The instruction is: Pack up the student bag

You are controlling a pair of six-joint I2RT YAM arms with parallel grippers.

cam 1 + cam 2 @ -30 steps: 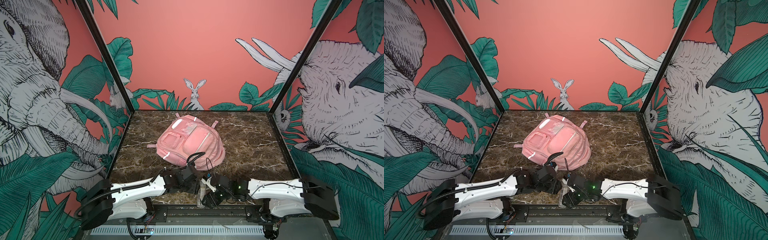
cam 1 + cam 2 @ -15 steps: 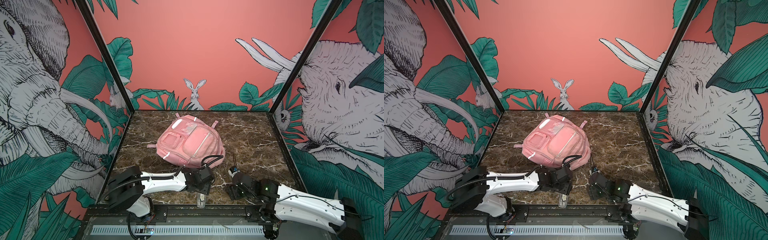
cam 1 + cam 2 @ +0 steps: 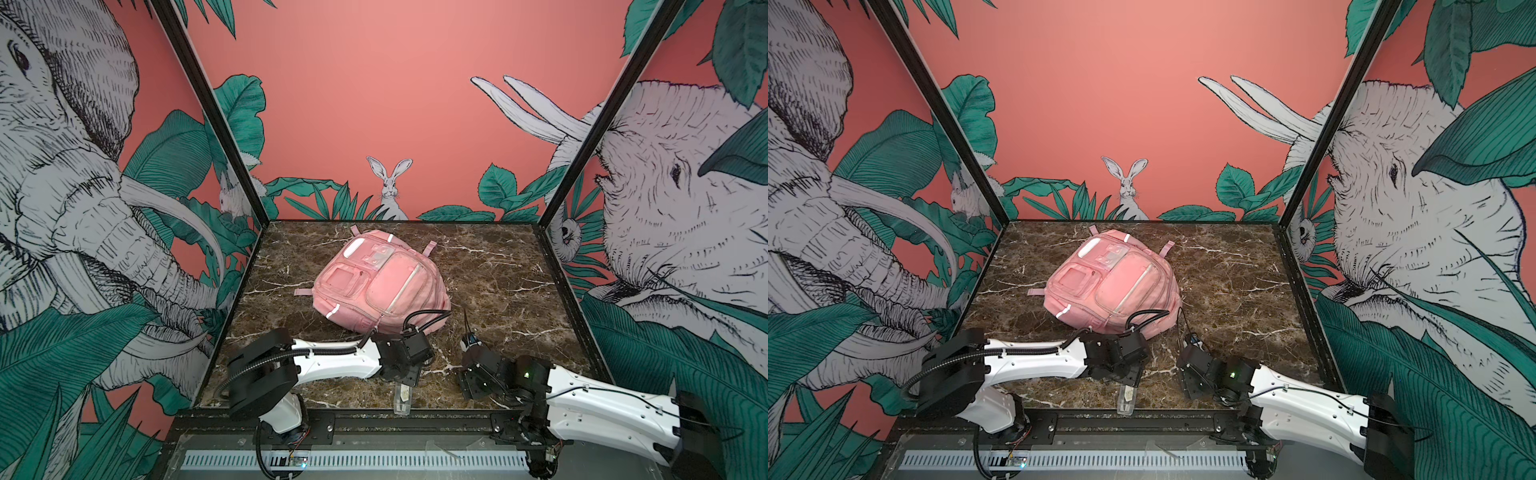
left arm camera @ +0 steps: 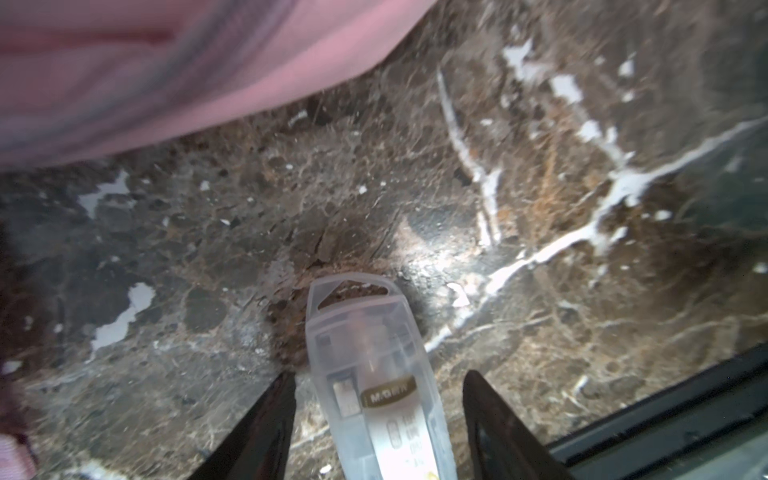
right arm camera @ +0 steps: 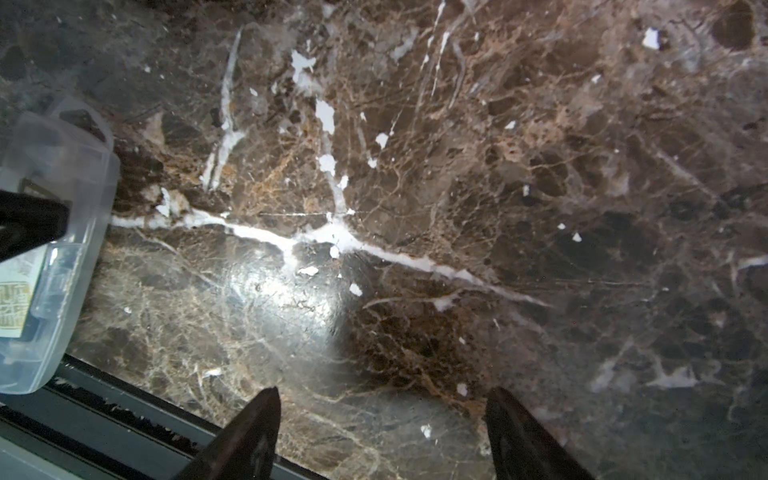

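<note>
Left arm (image 3: 332,360): is reaching in from the near left corner. The white forearm is lying low and almost level over the marble table (image 3: 511,282). The wrist is bending so the tool is pointing down and back toward the front edge. A black cable is looping up from the wrist, in front of the bag's near edge.

Left gripper (image 4: 376,374): the jaws are standing apart, straddling a clear plastic case (image 3: 402,400). In the wrist view one dark finger (image 4: 266,424) is sitting just beside the case's edge. The opposite finger is showing a strip of marble between itself and the case, so it is not clamping.

The case is lying flat, running front to back, with its near end reaching the table's front edge. The gold label inside is too blurred to read in full.

Student bag (image 3: 382,282): is lying front-up at mid-table, toward the back wall. Pockets and white strips are facing up, and strap ends are poking out at the far side. Its near edge is sitting just behind the left wrist, apart from both grippers.

Right gripper (image 5: 382,395): the jaws are standing wide, with the fingers (image 5: 249,432) framing bare marble. It is hovering near the front edge, just right of the case.

Right arm (image 3: 602,399): is angling in from the near right corner. The forearm is sloping toward the centre, with the tool pointing down at the table.
</note>
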